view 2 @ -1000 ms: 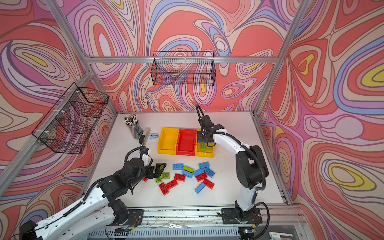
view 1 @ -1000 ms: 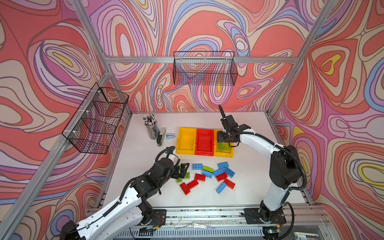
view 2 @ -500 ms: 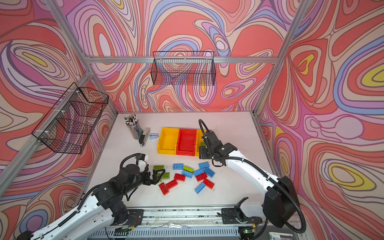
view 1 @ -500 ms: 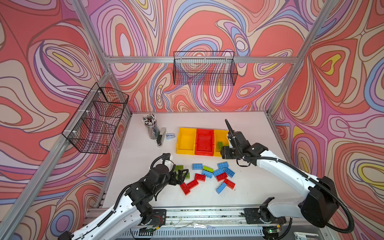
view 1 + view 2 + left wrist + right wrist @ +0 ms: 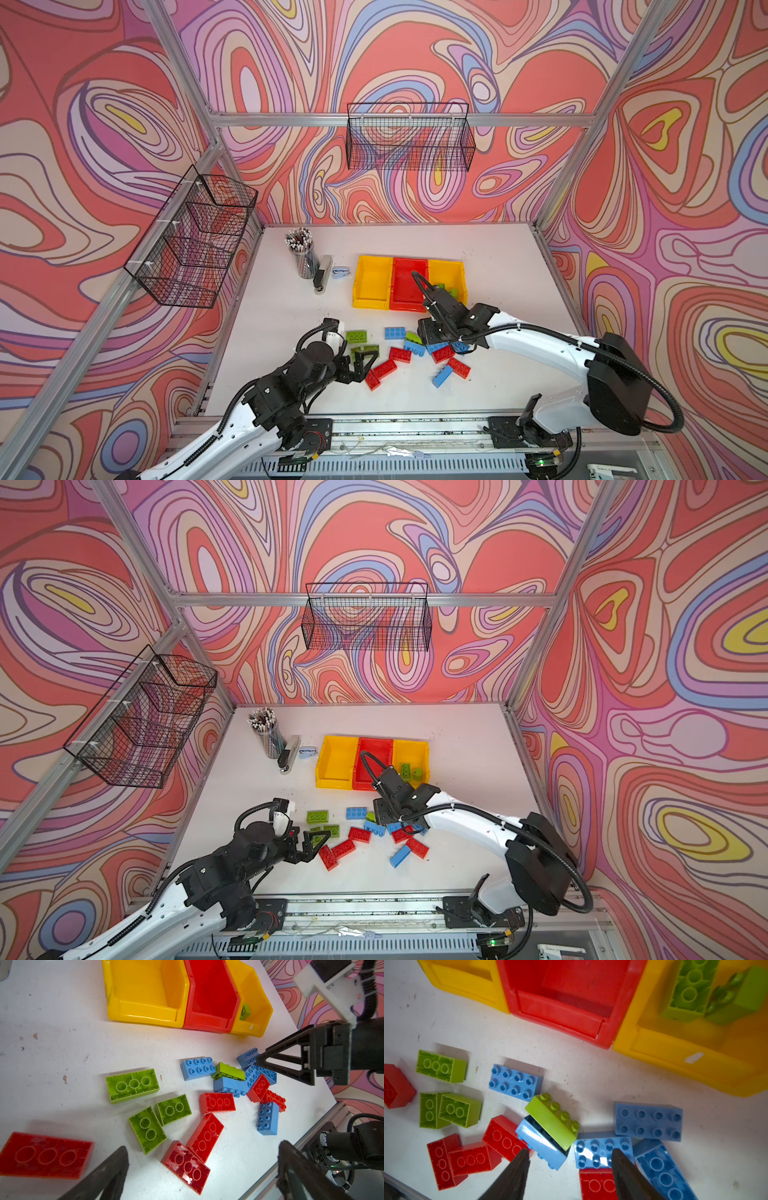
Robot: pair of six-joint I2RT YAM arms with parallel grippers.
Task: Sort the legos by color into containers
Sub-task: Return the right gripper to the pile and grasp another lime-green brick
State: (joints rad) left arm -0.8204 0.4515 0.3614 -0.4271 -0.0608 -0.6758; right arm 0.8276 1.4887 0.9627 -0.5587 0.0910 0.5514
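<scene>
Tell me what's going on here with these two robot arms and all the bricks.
Two arms are sorting bricks by colour into three joined bins. Two green bricks lie in the right yellow bin; the red bin and left yellow bin look empty. The rest lie loose on the table. The right gripper, jaws open, is low over a blue cluster with a green brick leaning on it. The left gripper, wide open, is by the green and red ones, holding nothing.
</scene>
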